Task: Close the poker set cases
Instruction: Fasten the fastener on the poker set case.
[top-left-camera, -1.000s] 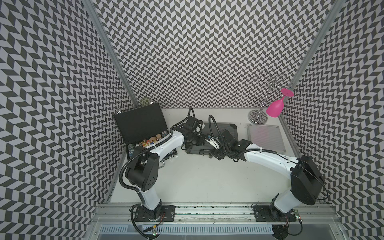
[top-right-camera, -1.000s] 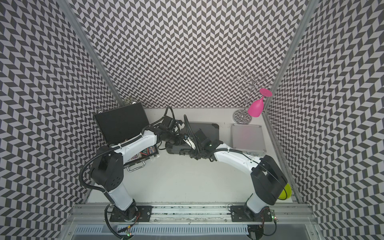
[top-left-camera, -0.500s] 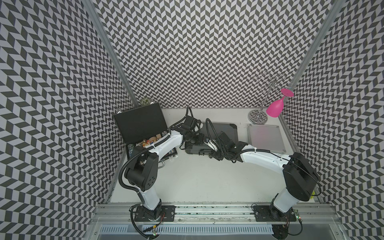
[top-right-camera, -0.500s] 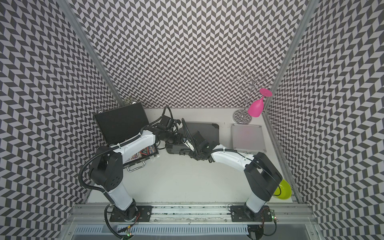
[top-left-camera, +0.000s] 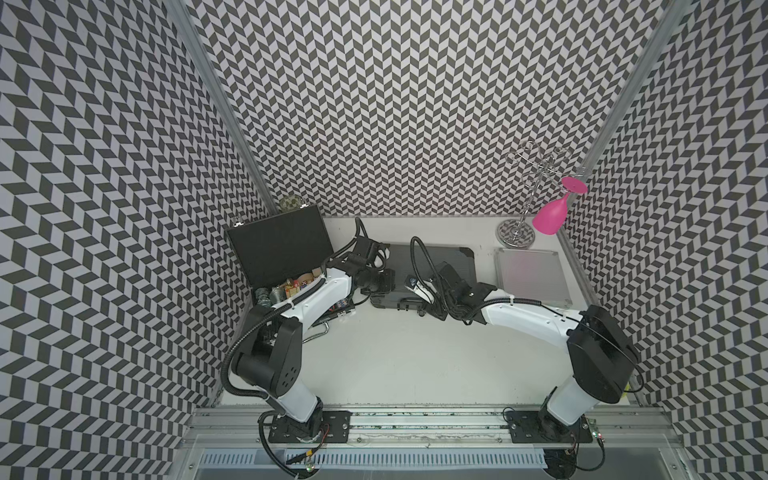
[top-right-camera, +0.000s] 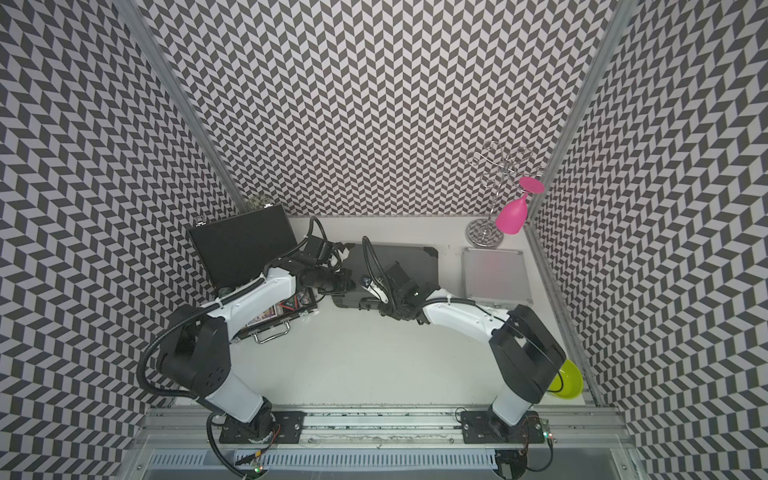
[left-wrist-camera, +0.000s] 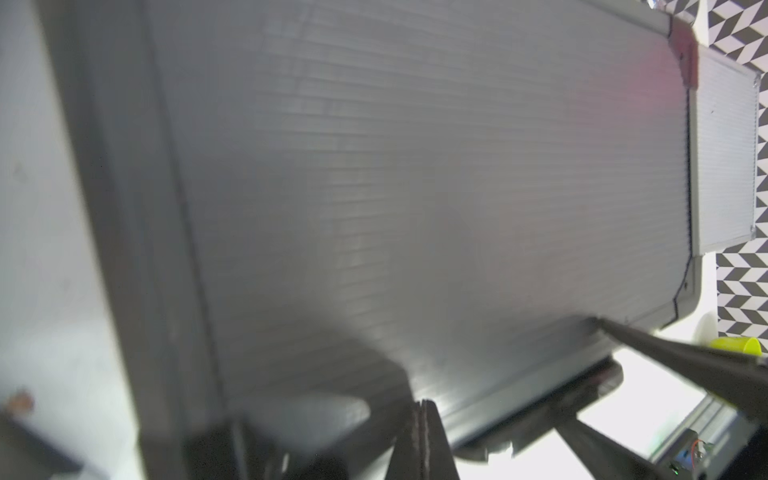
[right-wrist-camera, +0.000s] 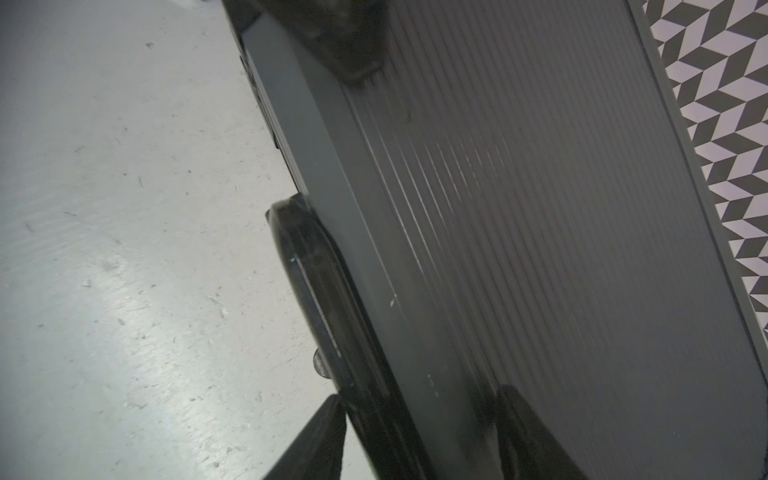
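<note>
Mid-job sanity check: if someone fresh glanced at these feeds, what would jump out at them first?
The flat black case at back left stands open, lid upright, contents showing. Both hands meet at the front edge of the closed ribbed grey case in the middle: left hand shut, right hand straddling the edge. A pink glass hangs on a rack at back right.

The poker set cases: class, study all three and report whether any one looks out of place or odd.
The flat black case stands out: its lid is raised, with contents showing inside, while the ribbed dark grey case and the silver case lie shut. Nothing looks spilled or damaged.
</note>
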